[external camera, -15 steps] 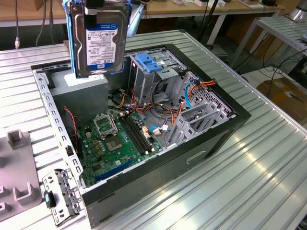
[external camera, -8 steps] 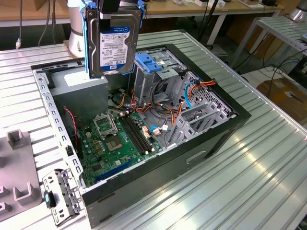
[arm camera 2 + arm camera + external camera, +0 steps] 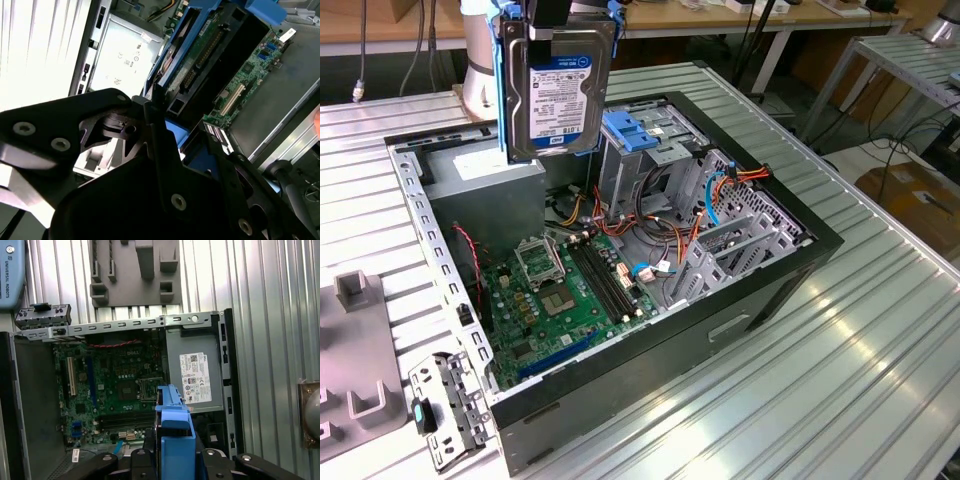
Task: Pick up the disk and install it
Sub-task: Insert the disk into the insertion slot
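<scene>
The disk (image 3: 560,90) hangs upright above the back corner of the open computer case (image 3: 750,300), its white-and-blue label facing the exterior camera and blue rails along both sides. My gripper (image 3: 558,18) is shut on its upper end. In the first wrist view the disk (image 3: 175,435) shows edge-on as a blue rail between the black fingers (image 3: 220,462). The second wrist view shows the disk's connector end (image 3: 192,65) past my gripper (image 3: 185,135). The metal drive cage (image 3: 655,165) with a blue tab (image 3: 630,130) stands just toward the exterior view's right of the disk, lower down.
Inside the case lie the green motherboard (image 3: 570,290), coloured cable bundles (image 3: 670,230) and the grey power-supply box (image 3: 195,377) with a white sticker. A grey fixture plate (image 3: 350,370) and a small metal bracket (image 3: 450,410) rest on the ribbed table (image 3: 840,380).
</scene>
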`<state>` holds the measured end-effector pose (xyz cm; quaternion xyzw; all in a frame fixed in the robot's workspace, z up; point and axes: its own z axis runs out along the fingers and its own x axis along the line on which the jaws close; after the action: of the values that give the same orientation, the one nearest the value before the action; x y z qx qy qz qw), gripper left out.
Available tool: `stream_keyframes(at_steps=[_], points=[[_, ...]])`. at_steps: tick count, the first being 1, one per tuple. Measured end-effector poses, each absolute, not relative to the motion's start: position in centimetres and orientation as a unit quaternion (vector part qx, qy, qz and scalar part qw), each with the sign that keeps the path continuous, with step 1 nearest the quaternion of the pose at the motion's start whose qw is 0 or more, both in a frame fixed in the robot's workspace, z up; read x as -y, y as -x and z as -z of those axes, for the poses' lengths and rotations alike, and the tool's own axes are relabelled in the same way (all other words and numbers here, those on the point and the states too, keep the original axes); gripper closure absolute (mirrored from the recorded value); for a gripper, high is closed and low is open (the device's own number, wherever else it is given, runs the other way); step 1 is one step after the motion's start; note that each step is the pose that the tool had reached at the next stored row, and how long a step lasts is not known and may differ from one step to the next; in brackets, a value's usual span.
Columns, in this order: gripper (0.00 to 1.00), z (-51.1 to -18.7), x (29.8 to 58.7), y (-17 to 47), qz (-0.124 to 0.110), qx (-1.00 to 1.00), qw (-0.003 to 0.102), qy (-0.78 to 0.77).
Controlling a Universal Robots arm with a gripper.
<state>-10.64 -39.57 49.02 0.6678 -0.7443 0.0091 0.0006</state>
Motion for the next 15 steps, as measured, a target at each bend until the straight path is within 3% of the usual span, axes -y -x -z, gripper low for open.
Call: stream_keyframes(at_steps=[15], points=[[0.64, -49.0, 40.9, 10.6, -0.009, 0.744, 0.001, -0.668]])
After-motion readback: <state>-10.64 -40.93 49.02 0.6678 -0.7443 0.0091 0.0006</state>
